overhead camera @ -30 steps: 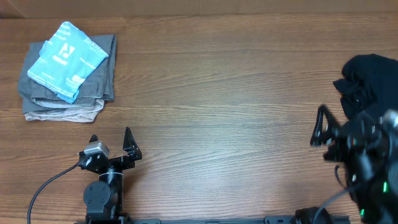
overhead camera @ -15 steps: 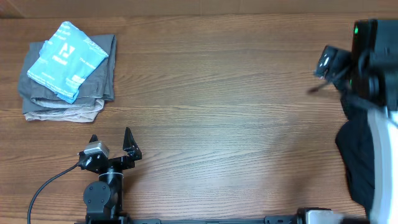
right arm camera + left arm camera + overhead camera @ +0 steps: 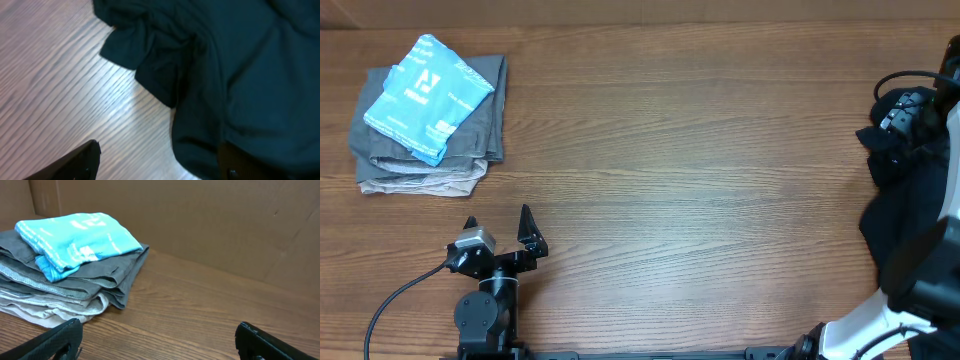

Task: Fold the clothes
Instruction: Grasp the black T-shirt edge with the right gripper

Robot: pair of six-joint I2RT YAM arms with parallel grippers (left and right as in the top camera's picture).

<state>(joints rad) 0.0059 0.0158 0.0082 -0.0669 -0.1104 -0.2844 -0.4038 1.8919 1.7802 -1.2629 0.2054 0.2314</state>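
Note:
The black clothes (image 3: 892, 245) lie crumpled at the table's far right edge. In the right wrist view the clothes (image 3: 240, 65) fill the upper right, with a folded corner hanging over the wood. My right gripper (image 3: 157, 167) is open and well above the clothes' edge. One finger (image 3: 75, 162) is over bare wood and the other finger (image 3: 240, 165) is above the black fabric. Overhead, the right arm (image 3: 918, 108) reaches over the pile. My left gripper (image 3: 500, 228) stands open near the front left with nothing between its jaws, also seen in the left wrist view (image 3: 160, 347).
A stack of grey folded garments (image 3: 470, 140) with a light-blue folded garment (image 3: 425, 95) on top sits at the back left. The left wrist view shows that same stack (image 3: 75, 280) and a brown cardboard wall (image 3: 210, 220) behind the table.
The right arm swung from the front right to the back and now sits at the far right, over the black clothes. The left arm has not moved.

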